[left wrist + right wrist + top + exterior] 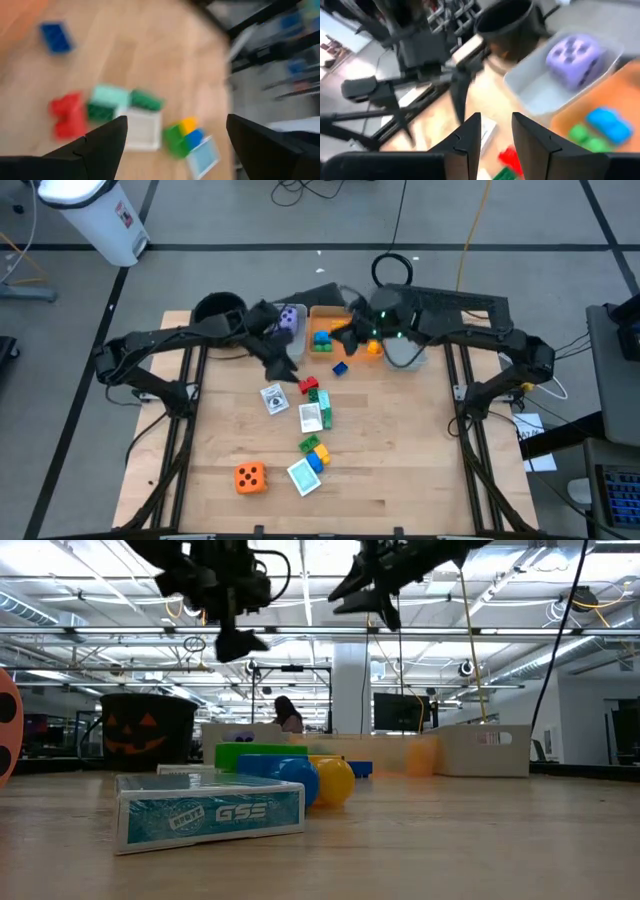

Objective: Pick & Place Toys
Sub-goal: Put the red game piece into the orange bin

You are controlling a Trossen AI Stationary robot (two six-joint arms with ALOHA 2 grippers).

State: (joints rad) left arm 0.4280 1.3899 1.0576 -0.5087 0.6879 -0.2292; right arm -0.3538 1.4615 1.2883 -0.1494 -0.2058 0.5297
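Note:
The toys lie down the middle of the table: a white card (pixel 274 398), red (pixel 307 385) and green bricks, a teal card (pixel 310 417), a brick cluster (pixel 314 452), a pale blue card (pixel 303 477), an orange die (pixel 250 477) and a lone blue brick (pixel 340 367). A purple die (pixel 288 320) lies in the grey bin (pixel 540 100). Beside it, the orange bin (pixel 322 313) holds blue and green bricks. My left gripper (pixel 175 130) hangs open above the red brick (pixel 67 115) and the cards. My right gripper (pixel 496 125) hovers by the bins, its fingers a narrow gap apart with nothing between them.
A round black pot (pixel 218 308) stands at the far left corner, next to the grey bin. A grey dish-like thing (pixel 405 355) and a small orange piece (pixel 373 348) lie under the right arm. Bare wood shows at the table's left and right sides.

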